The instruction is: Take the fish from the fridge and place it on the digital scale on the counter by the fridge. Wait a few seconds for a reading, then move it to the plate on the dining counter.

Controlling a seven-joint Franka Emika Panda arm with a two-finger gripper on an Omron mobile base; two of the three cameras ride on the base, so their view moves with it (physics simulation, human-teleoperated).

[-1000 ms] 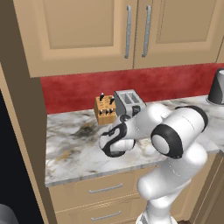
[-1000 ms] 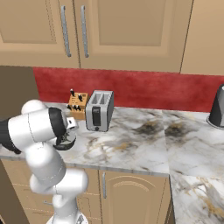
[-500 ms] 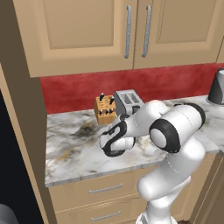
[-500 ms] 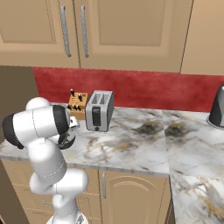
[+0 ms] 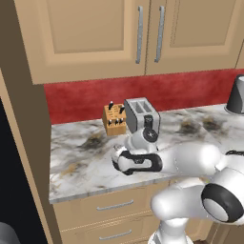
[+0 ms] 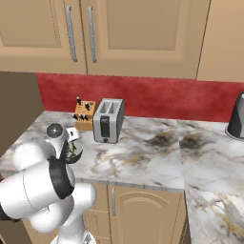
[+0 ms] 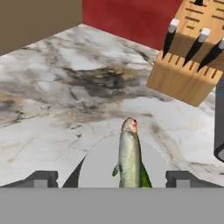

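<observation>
Fish lies on scale disc, midway between tips of pincer; pincer spread wide, gripping nothing; knife block beyond.

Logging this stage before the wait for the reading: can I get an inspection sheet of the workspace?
Surface: marble counter, brown-veined with dark patches.
Job's things: fish lies lengthwise on the scale, head toward the backsplash.
Clutter: knife block beside toaster; a dark appliance at the far right.
Grippers: gripper over the scale, jaws wide open either side of the fish, not touching it.
Cables: nothing seen.
Surroundings: red backsplash, beige wall cabinets, drawers below.
</observation>
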